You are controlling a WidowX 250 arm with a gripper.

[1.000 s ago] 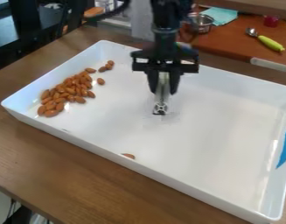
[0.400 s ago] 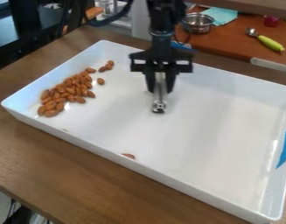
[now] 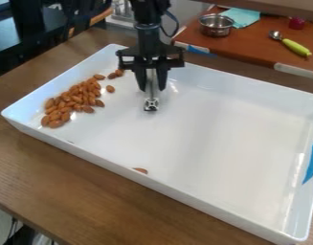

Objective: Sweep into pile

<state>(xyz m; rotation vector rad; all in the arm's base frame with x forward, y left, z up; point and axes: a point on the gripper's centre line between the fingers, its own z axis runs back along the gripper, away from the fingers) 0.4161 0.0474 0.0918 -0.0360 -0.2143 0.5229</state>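
Observation:
The black gripper (image 3: pixel 151 86) hangs over the upper left part of the white tray (image 3: pixel 216 129), shut on a thin metal tool (image 3: pixel 150 103) that points down between its fingers. A heap of almonds (image 3: pixel 75 98) lies along the tray's left side, to the left of the tool. One almond (image 3: pixel 110 89) rests just right of the heap, and a few more lie at its upper end near the back wall. A lone almond (image 3: pixel 140 170) sits by the tray's front wall.
Behind the tray, a red-brown surface holds a metal bowl (image 3: pixel 216 25), a teal cloth (image 3: pixel 241 16) and a green-handled spoon (image 3: pixel 295 46). Blue tape (image 3: pixel 312 163) marks the tray's right wall. The tray's raised walls surround the work area.
The gripper has moved left and toward the back of the tray with the metal tool, nearer the almond heap. The almonds in view have not visibly shifted.

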